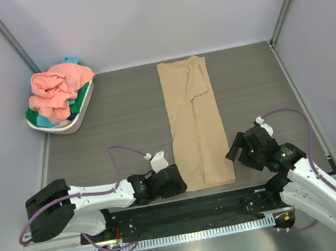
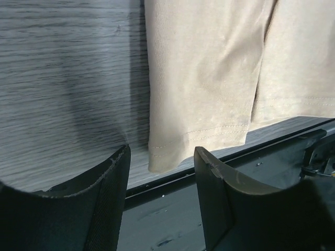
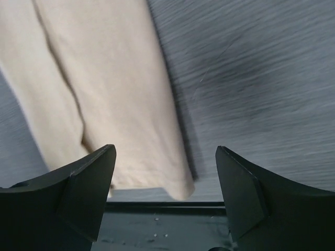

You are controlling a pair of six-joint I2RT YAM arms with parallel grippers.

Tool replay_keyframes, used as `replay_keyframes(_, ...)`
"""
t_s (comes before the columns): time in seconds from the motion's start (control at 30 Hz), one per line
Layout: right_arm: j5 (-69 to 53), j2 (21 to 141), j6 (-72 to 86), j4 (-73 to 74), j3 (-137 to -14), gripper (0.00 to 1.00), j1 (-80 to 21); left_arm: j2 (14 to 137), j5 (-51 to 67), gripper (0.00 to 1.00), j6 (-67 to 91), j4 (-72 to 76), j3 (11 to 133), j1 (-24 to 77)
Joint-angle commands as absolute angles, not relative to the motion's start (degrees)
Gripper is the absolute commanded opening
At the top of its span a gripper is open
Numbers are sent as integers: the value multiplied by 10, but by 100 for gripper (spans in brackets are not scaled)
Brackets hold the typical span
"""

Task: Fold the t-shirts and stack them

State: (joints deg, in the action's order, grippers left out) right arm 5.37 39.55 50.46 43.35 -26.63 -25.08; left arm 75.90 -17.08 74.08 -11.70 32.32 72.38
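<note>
Tan t-shirt (image 1: 195, 124) lies mid-bench as a long narrow strip, sides already turned in, collar end far, hem end near me. One sleeve shows folded across the far end.

Left claw (image 2: 162, 154): jaws well apart, nothing held, low beside the near-left hem corner. Right claw (image 3: 166, 151): jaws wide apart, nothing held, just beside the near-right hem corner.

Risks, as I judge them:
- The hem sits right at the near edge of the bench (image 1: 110, 129), against the black rail (image 2: 157, 219). A finger coming in low could strike the rail or slip under the bench edge rather than under the cloth.
- The strip is several layers. Pinching only the top layer would let the side folds open when I lift.
- If the two claws rise or travel unevenly, the strip skews and the cross fold lands crooked.
- Dragging instead of lifting could bunch the cloth and undo the sleeve at the far end.

Containers: one white basket (image 1: 80, 123) at the far left corner, well apart from the strip. A pink t-shirt (image 1: 57, 86) is heaped on top, crumpled and spilling above the rim. A green t-shirt (image 1: 83, 93) shows beneath it, and bits of a teal t-shirt (image 1: 70, 60) peek out at the edges. I cannot tell what else lies under the heap.
</note>
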Motion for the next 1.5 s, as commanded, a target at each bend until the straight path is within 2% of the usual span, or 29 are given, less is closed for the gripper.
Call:
replay_keyframes(0.0, 69, 333, 614, 465, -245, 82, -285, 764, -200, 53, 767, -78, 308, 732)
replay_keyframes(0.1, 27, 307, 643, 420, -175, 76, -299, 764, -207, 53, 773, -75, 305, 738)
replay_keyframes(0.23, 40, 312, 650, 421, -156, 70, -325, 766, -208, 52, 775, -74, 305, 743)
replay_keyframes(0.43, 61, 323, 664, 418, -162, 48, -363, 755, -221, 52, 795, -71, 287, 745)
replay_keyframes(0.47, 59, 336, 660, 417, -163, 39, -366, 755, -222, 52, 796, -66, 284, 745)
replay_keyframes(0.53, 58, 348, 659, 417, -167, 30, -378, 758, -221, 52, 799, -62, 283, 745)
replay_keyframes(0.57, 61, 349, 661, 416, -167, 20, -382, 760, -221, 51, 799, -57, 283, 745)
replay_keyframes(0.67, 66, 343, 665, 417, -166, 3, -395, 773, -218, 49, 801, -50, 283, 745)
replay_keyframes(0.7, 66, 344, 665, 417, -166, 1, -396, 781, -215, 47, 802, -46, 283, 745)
replay_keyframes(0.73, 66, 344, 665, 417, -166, 1, -398, 784, -214, 39, 802, -41, 282, 746)
replay_keyframes(0.8, 65, 345, 663, 417, -167, 1, -398, 791, -209, 29, 802, -26, 281, 748)
replay_keyframes(0.83, 63, 347, 663, 417, -169, 1, -399, 795, -202, 12, 798, -25, 283, 749)
replay_keyframes(0.87, 63, 347, 660, 418, -171, 1, -398, 795, -199, 3, 790, -29, 292, 749)
replay_keyframes(0.9, 62, 345, 657, 423, -176, 1, -400, 793, -197, 0, 785, -39, 300, 751)
replay_keyframes(1.13, 103, 302, 647, 446, -271, 1, -401, 743, -287, 0, 759, -270, 433, 762)
replay_keyframes(1.3, 155, 428, 586, 417, -354, 1, -401, 757, -294, 0, 668, -323, 519, 728)
replay_keyframes(1.47, 221, 532, 515, 377, -448, 1, -384, 789, -287, 0, 575, -344, 607, 648)
